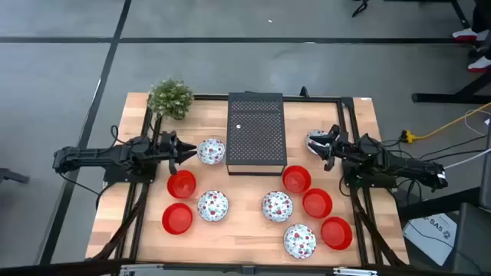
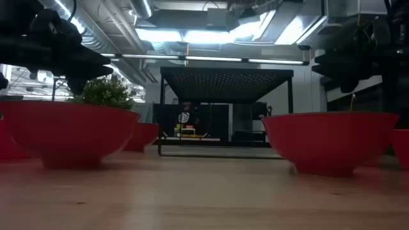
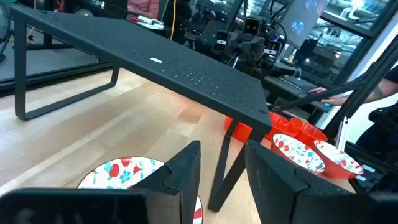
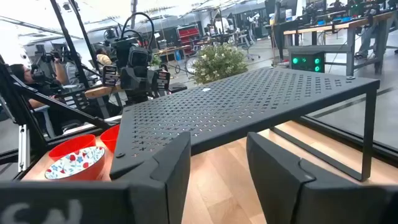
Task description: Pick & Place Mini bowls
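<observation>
Ten mini bowls stand on the wooden table [image 1: 253,253]. Red ones [image 1: 182,184] [image 1: 177,218] [image 1: 296,179] and speckled white ones [image 1: 213,205] [image 1: 277,205] fill the near half. My left gripper [image 1: 182,149] [image 3: 222,168] is open and hovers just left of a speckled bowl [image 1: 211,151] [image 3: 124,173] beside the black box [image 1: 257,132]. My right gripper [image 1: 328,146] [image 4: 217,163] is open at the box's right side. Another speckled bowl [image 1: 314,140] is partly hidden under it and does not show in the right wrist view.
The black perforated box [image 2: 223,83] stands on thin legs at the table's far middle, between the two grippers. A green plant [image 1: 170,97] sits at the far left corner. More bowls, red [image 1: 317,203] [image 1: 336,232] and speckled [image 1: 300,241], crowd the near right. Bare wood lies under the box.
</observation>
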You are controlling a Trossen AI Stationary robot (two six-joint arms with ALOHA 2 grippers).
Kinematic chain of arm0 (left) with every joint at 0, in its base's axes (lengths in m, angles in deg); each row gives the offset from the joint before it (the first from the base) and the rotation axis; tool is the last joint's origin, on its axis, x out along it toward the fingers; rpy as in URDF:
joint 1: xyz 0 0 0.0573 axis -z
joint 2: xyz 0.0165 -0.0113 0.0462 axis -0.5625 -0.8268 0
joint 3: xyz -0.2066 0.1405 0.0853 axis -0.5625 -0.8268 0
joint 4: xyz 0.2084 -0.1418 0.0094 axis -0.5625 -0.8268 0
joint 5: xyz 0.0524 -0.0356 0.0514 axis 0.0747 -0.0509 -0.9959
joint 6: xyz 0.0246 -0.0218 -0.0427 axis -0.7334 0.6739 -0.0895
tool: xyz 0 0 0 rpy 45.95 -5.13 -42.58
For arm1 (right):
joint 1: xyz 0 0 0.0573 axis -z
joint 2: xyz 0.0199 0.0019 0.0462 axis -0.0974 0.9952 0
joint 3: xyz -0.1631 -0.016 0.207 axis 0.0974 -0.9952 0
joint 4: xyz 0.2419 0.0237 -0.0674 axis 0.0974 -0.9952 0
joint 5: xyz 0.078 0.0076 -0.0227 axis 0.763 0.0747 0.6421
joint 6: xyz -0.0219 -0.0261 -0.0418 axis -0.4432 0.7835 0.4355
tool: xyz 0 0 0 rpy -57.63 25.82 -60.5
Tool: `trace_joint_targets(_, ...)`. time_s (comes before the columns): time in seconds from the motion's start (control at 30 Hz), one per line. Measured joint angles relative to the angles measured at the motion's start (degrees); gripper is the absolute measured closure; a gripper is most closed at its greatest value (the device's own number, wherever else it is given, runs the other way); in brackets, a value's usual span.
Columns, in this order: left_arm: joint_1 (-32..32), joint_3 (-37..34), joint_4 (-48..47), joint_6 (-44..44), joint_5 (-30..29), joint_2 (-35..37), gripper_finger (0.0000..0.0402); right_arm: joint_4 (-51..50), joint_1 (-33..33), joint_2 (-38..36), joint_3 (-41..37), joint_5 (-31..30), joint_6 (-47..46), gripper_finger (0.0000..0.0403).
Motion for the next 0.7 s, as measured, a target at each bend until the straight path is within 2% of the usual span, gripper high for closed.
trace_joint_targets(0.7,0.00,0.00,0.01,0.01,0.00,0.00,0.0281,-0.02,0.00,-0.02,0.00,0.00,-0.01,0.0246)
